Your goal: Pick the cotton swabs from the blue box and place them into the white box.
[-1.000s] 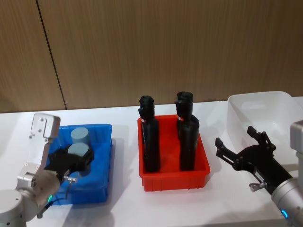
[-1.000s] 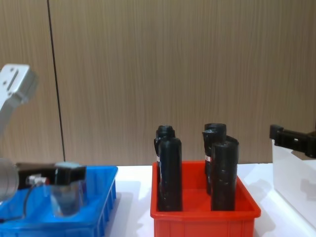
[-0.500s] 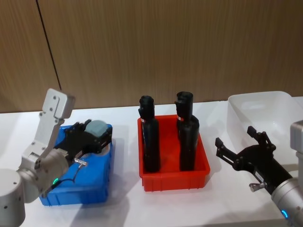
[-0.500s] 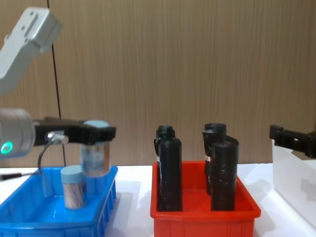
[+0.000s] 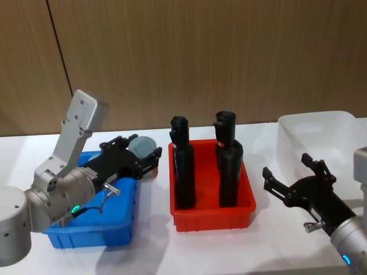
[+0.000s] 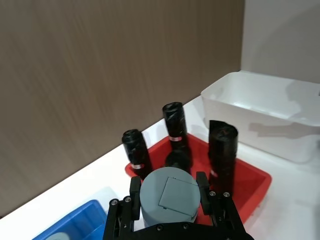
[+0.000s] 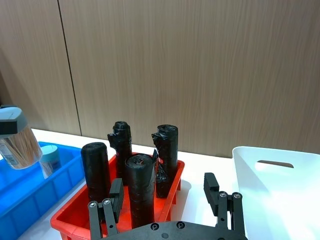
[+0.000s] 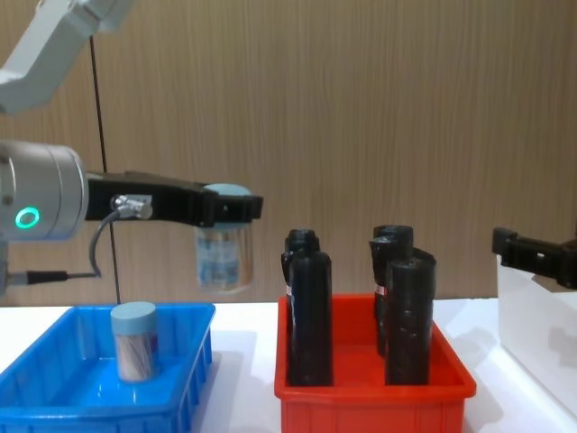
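Observation:
My left gripper [image 5: 144,156] is shut on one tub of cotton swabs [image 5: 143,148], a clear tub with a pale blue-grey lid [image 6: 169,195]. It hangs in the air [image 8: 224,254] between the blue box [image 5: 86,234] and the red bin, well above the table. A second tub of cotton swabs [image 8: 133,341] stands upright in the blue box [image 8: 54,408]. The white box [image 5: 321,122] sits at the far right. My right gripper [image 5: 285,167] hovers open and empty in front of the white box, low over the table.
A red bin [image 5: 212,216] with four tall black bottles [image 5: 183,166] stands in the middle, between the blue and white boxes. The bottles rise nearly as high as the held tub. A wood-panelled wall runs behind the white table.
The left gripper has lifted one tub out of the blue box and carried it up and to the right, towards the red bin. The right arm has not moved.

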Tool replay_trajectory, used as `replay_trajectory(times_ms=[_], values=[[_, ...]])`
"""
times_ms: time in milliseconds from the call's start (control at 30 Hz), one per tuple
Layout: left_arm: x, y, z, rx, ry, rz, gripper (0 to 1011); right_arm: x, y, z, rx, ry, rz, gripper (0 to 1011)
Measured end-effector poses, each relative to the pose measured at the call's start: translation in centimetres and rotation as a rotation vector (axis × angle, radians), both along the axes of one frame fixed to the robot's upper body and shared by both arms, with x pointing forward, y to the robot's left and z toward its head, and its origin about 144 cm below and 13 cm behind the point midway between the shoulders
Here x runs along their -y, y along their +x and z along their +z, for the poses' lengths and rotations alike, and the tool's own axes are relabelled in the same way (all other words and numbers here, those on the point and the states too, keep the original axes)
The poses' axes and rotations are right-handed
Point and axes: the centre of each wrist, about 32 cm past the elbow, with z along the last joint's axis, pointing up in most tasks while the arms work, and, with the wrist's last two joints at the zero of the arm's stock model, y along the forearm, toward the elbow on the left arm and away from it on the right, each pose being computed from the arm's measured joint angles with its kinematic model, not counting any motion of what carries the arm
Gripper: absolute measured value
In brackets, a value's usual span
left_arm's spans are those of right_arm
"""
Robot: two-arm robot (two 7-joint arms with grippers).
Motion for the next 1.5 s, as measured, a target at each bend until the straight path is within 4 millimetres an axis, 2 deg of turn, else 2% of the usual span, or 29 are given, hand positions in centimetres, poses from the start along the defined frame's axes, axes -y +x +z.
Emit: replay_trajectory(times_ms=[633, 1500], values=[[-0.3, 0.6, 0.5, -0.046, -0.123, -0.171, 669, 0.0, 0.0, 0.0, 0.0, 0.0, 0.0, 1008], [-0.1, 1.8, 0.7, -0.082, -0.17, -0.249, 669, 0.0, 0.0, 0.0, 0.0, 0.0, 0.0, 1008]])
